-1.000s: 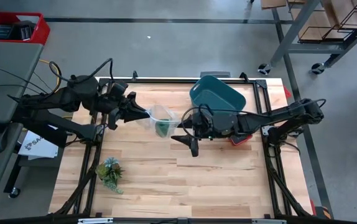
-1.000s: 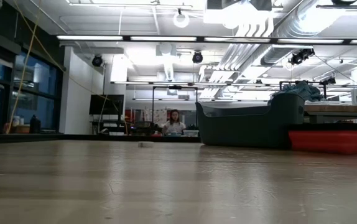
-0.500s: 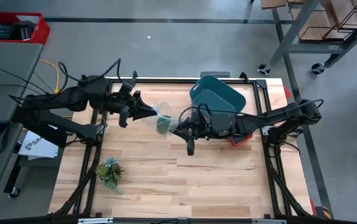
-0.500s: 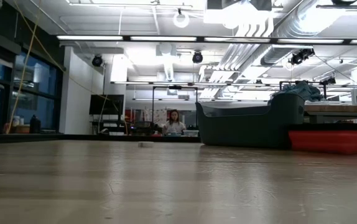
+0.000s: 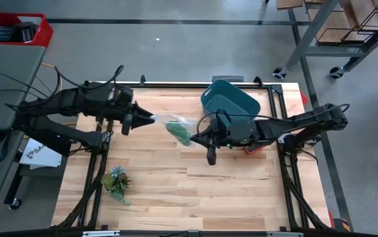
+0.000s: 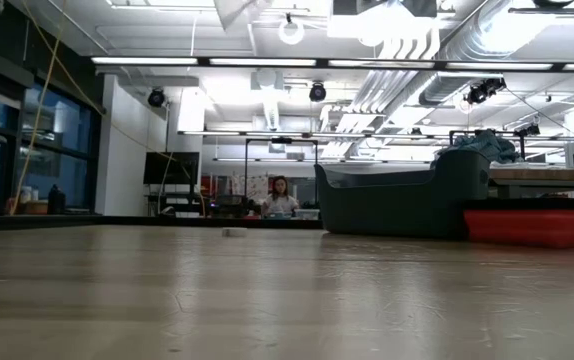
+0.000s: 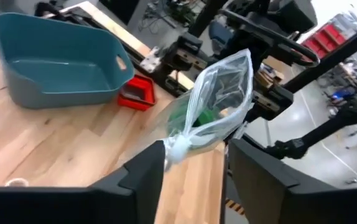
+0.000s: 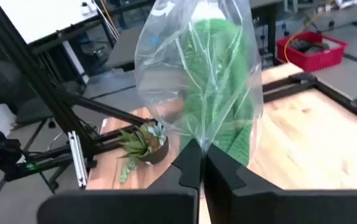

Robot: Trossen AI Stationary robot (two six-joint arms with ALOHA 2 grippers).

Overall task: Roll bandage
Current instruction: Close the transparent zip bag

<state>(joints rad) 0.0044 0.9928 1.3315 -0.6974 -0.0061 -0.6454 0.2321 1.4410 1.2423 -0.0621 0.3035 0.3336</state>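
High view / bag: clear plastic bag hangs stretched above the worktop, between the two grippers.
High view / bandage: green bandage sits bunched inside the bag, nearer the right gripper.
High view / left gripper: left gripper meets the bag's left end; fingers opening at the plastic.
High view / right gripper: right gripper meets the bag's right end, in front of the teal bin.
High view / other items: red tray beside the bin, partly under the right arm; small potted plant near the worktop's left front corner.
Low view / worktop: bare wood surface; no gripper appears, but part of the bag shows at the top edge.
Low view / far items: teal bin and red tray at the far edge; a person sits in the room behind.
Left wrist view / bag: bag has a gathered corner between the open fingers; green bandage shows through the plastic.
Left wrist view / background: teal bin and red tray on the worktop.
Right wrist view / bag: bag stands up from the fingers, which are shut tight on its edge.
Right wrist view / bandage: crumpled green fabric fills the bag's middle.
Right wrist view / background: potted plant on the worktop beyond.
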